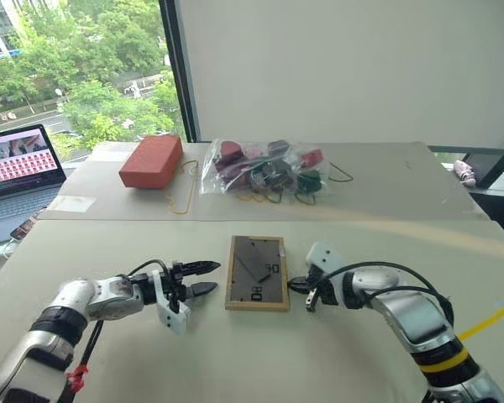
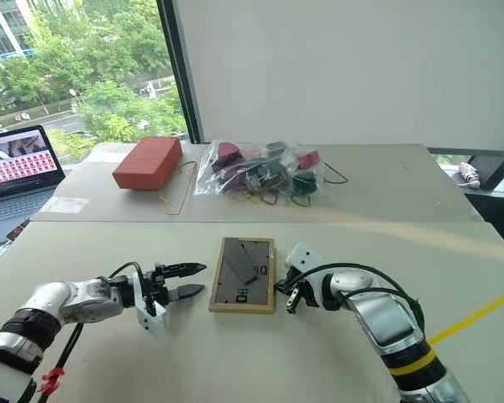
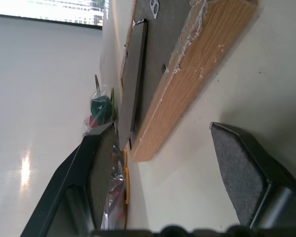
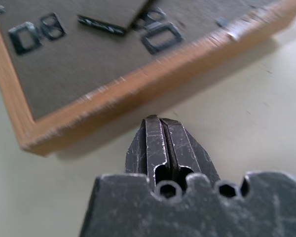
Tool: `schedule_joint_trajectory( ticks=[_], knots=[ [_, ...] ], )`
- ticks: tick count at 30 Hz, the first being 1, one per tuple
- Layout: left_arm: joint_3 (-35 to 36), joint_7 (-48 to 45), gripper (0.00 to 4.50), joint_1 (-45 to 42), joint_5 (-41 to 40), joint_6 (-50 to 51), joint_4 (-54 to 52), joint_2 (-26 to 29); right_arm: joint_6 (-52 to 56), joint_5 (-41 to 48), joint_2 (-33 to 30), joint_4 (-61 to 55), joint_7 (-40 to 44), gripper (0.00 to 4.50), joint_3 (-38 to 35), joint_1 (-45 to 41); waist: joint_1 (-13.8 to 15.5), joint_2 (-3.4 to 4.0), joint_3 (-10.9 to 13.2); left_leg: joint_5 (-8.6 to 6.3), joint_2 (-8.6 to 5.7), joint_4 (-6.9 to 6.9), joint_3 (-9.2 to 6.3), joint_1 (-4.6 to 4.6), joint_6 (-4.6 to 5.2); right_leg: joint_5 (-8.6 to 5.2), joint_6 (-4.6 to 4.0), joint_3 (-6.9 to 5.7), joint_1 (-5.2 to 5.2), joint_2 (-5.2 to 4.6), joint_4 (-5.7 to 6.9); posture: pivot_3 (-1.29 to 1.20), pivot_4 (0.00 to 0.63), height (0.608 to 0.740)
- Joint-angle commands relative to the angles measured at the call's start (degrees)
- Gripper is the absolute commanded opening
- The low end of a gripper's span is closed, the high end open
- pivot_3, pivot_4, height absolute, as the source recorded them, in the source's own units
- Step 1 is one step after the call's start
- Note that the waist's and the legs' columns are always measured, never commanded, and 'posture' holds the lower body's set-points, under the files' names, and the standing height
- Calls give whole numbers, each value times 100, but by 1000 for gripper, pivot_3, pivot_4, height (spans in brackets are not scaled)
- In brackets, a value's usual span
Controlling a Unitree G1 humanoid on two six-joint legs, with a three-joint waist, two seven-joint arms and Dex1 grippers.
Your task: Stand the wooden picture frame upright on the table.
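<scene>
Our left gripper [image 1: 203,278] hovers just beside the left long edge of the wooden picture frame [image 1: 257,273], its two black fingers spread apart and pointing at that edge with nothing between them; in the left wrist view one padded finger sits low near the table and the other rides higher, so the gap is lined up roughly with the thickness of the wood. Our right gripper [image 1: 299,287] is pinched fully closed on nothing, its tip just beside the frame's right long edge near the near corner. The frame lies flat in the middle of the table [image 1: 151,361], dark back panel up, with the fold-out stand [image 1: 252,269] slightly lifted off the panel. Its long axis runs away from us toward the far side of the table, short edges near and far. We judge it light and stiff, with a smooth wood rim that could slide on the matte top when nudged, and a front, face down, that may be glazed and so worth setting down gently. The best hold looks to be across the rim's thickness on a long edge, keeping off the thin stand. Beyond it, well apart, sit a red-orange block [image 1: 151,161] and a clear bag of small items [image 1: 260,168], with a laptop [image 1: 21,172] at the far left.
</scene>
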Motion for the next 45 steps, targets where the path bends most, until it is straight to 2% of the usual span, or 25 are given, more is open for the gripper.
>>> schedule_joint_trajectory(
  ticks=[1, 10, 13, 16, 17, 19, 25, 27, 34, 36, 41, 45],
  knots=[
    [-660, 436, 3356, -107, 454, -30, 161, -346, 176, 109, 216, -190, -82, 0, 215, -107, 18, 2, -12, 0, 0, 0, 0, 0, 0, 0, 1, 0, 0, 0, 0, 0, 150, 740],
    [-940, 685, 3356, -211, 295, -158, 282, -263, 255, 155, 187, -203, -221, 0, 77, -45, 37, 2, -24, 0, -2, 0, 0, -5, 1, 0, 4, 0, -7, -2, -2, 0, 150, 740],
    [-1019, 641, 2533, -193, 210, -268, 303, -169, 233, 167, 148, -183, -234, 0, 82, -24, 27, 2, -24, -1, -2, 0, 0, -6, 1, -1, 4, 0, -8, -2, -2, 0, 150, 740],
    [-1059, 624, 1380, -182, 146, -235, 314, -117, 168, 130, 76, -98, -238, 0, 62, -35, 14, 5, -25, -1, -2, -1, 0, -5, 2, -1, 4, 0, -8, -1, -2, 0, 150, 740],
    [-1065, 622, 1163, -174, 150, -182, 304, -109, 147, 120, 46, -62, -235, 0, 40, -45, 12, 7, -27, -1, -1, -1, 0, -4, 2, -1, 4, 0, -8, -1, -2, 0, 150, 740],
    [-1086, 600, 1147, -163, 149, -138, 301, -101, 119, 124, -10, -30, -229, 0, -3, -63, 11, 9, -28, -1, -2, -1, 0, -4, 2, -1, 4, -1, -7, -1, -2, 0, 150, 740],
    [-1073, 658, 1147, -58, 131, 11, 143, -74, 25, 274, -455, 486, -254, 0, -839, -521, 11, 11, -29, -1, -3, 0, 2, -4, 1, -1, 4, 0, -7, -3, -3, 0, 150, 740],
    [-1047, 675, 1147, -22, 86, 57, 103, -76, 93, 440, -344, 815, -339, 0, -1106, -894, -14, 16, -31, -1, -2, -1, 3, -3, 2, -1, 4, 0, -8, -2, -2, 0, 150, 740],
    [-1063, 652, 1147, 30, 35, 130, -2, -97, 1072, 1345, 895, 1681, -225, 2226, -1290, -2139, -120, 49, -51, -1, -1, -3, -1, 2, 2, 0, 4, 1, -7, 0, 9, 0, 150, 740],
    [-1071, 657, 1147, 31, 19, 137, -39, -106, 1299, 1504, 1054, 2040, -23, 2908, -1184, -2366, -104, 50, -51, -1, -3, -2, -1, 0, 2, 0, 4, 1, -7, -2, 10, 0, 150, 740],
    [-1067, 626, 1147, 39, -34, 144, -113, -146, 1017, 1363, 1171, 2956, 368, 4470, -721, -2711, -80, 51, -51, -1, -12, -2, -3, -7, 3, -2, 7, -3, -15, -13, 41, 0, 150, 740],
    [-1058, 606, 1147, 65, -60, 148, -150, -149, 886, 1281, 1271, 3547, 752, 4470, -373, -2852, -112, 59, -56, -2, -12, -2, -3, -5, 3, -2, 7, -4, -15, -13, 43, 0, 150, 740]
  ],
)
